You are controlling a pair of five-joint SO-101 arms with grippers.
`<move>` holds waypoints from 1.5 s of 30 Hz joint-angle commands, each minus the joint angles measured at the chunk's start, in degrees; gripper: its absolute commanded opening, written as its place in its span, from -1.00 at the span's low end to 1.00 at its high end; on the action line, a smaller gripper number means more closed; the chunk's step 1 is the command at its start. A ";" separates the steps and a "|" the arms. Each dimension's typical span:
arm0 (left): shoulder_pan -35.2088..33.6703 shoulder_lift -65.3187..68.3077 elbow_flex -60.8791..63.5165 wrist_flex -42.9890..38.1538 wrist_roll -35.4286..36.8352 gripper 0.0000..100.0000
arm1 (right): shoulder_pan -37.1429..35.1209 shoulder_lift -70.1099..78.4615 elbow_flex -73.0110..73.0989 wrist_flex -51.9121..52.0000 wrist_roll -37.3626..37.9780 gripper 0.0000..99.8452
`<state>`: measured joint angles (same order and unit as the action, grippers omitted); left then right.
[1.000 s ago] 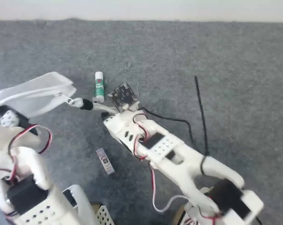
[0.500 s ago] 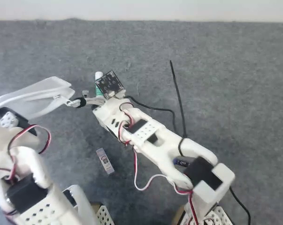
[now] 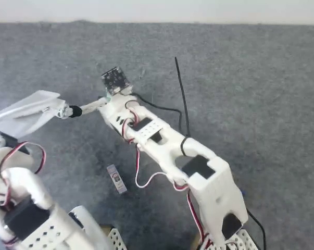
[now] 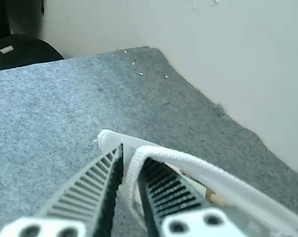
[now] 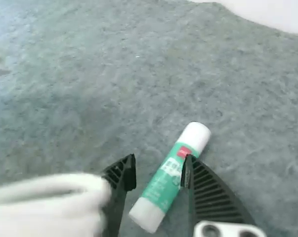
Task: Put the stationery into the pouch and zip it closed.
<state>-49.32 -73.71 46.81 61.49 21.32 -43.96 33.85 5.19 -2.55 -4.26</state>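
One glue stick (image 5: pixel 164 183) — white, green label

The desk (image 3: pixel 261 78) is wearing a mottled grey felt all over. The pouch (image 3: pixel 26 110) is showing a milky, see-through white. The glue stick (image 5: pixel 169 177) is showing green and white with a small red patch (both its ends are white). The left arm (image 3: pixel 34 195) and right arm (image 3: pixel 214 192) are showing white shells and red-and-white wires. The cable (image 3: pixel 180 88) is showing black, as are the ribbed jaws.
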 commanded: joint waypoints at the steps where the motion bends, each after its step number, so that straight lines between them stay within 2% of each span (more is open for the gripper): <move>1: -0.09 -1.49 -1.36 -3.34 0.88 -0.98 | 0.75 0.40 -6.42 4.26 -0.53 -0.70; 7: -0.18 -1.49 -1.36 -3.25 0.88 -0.98 | 1.19 4.97 -17.32 17.54 -0.70 -0.70; 12: 0.00 -1.49 -1.36 -3.16 0.88 -0.98 | 1.19 9.45 -25.23 24.31 -4.66 -0.70; 24: 0.09 -1.49 -1.36 -3.16 0.79 -0.98 | 1.19 19.82 -43.96 40.75 -4.92 -0.70; 37: 0.09 -1.49 -1.36 -3.08 0.70 -0.98 | 1.80 29.41 -61.01 53.76 -4.75 -0.70; 45: 0.09 -1.49 -1.36 -2.99 0.70 -0.98 | 1.80 34.24 -69.01 58.07 -4.66 -0.70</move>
<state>-49.32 -73.71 46.81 60.88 21.32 -43.69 68.31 -59.78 53.27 -8.48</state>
